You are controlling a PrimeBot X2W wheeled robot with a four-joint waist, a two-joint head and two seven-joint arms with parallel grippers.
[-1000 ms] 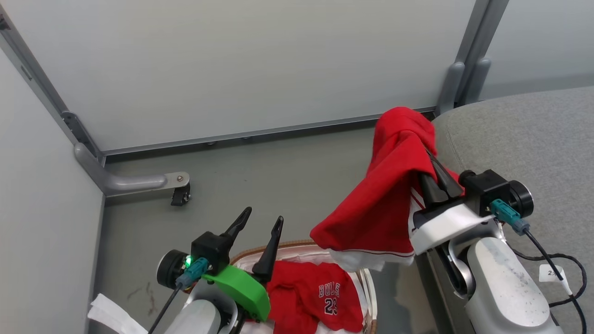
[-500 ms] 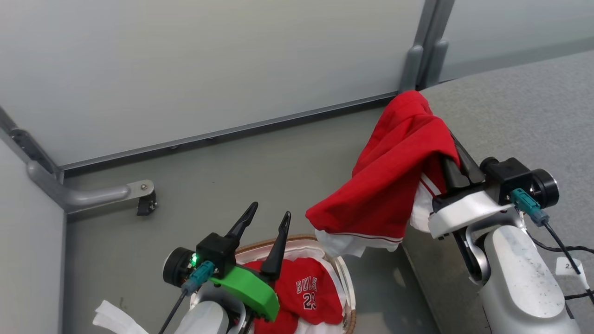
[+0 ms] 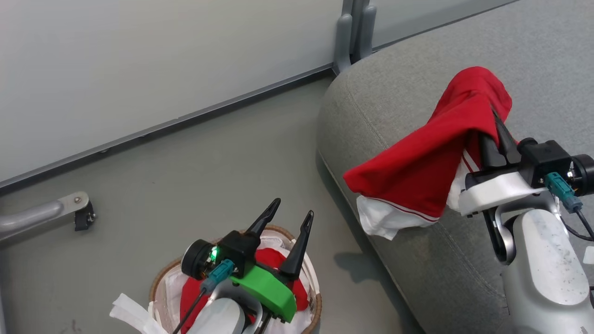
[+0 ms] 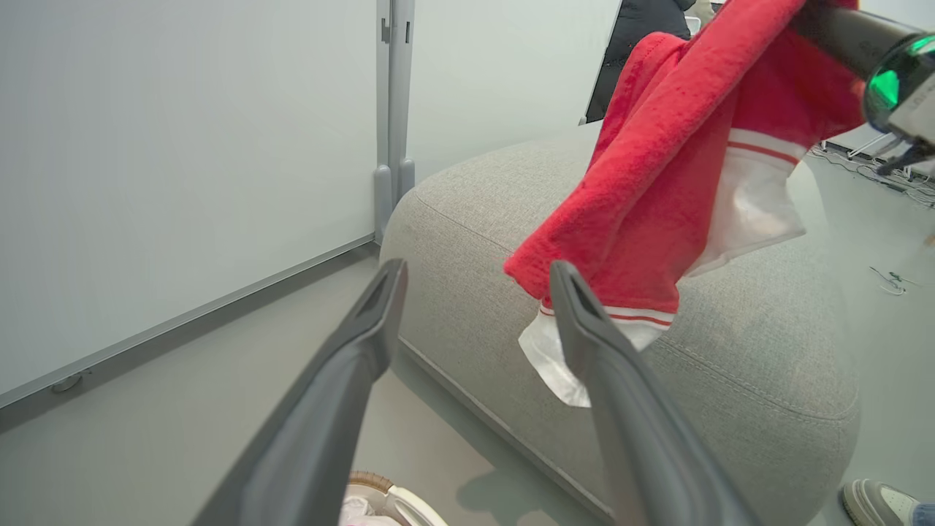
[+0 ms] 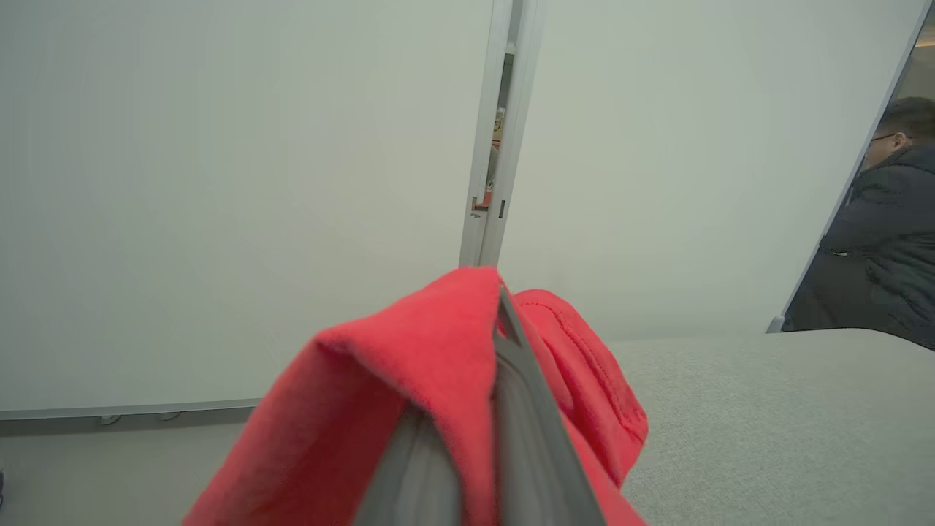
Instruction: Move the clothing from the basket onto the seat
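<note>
The head camera has swung right. The right gripper (image 3: 493, 126), clamped on the red garment (image 3: 417, 171) with white trim, now carries it above the grey seat (image 3: 417, 83) near its edge, no longer over the floor (image 3: 209, 176) beside it. The left gripper (image 3: 293, 207) hangs spread wide and empty just over the basket (image 3: 158, 282). Inside the basket, the second red garment (image 3: 267, 256) lies bunched on the white liner (image 3: 172, 284), largely hidden by the left arm. The basket sits on grey floor near the seat, with pale wall panels (image 3: 139, 55) behind. A person (image 5: 884, 241) in a dark jacket shows past the panel's edge.
</note>
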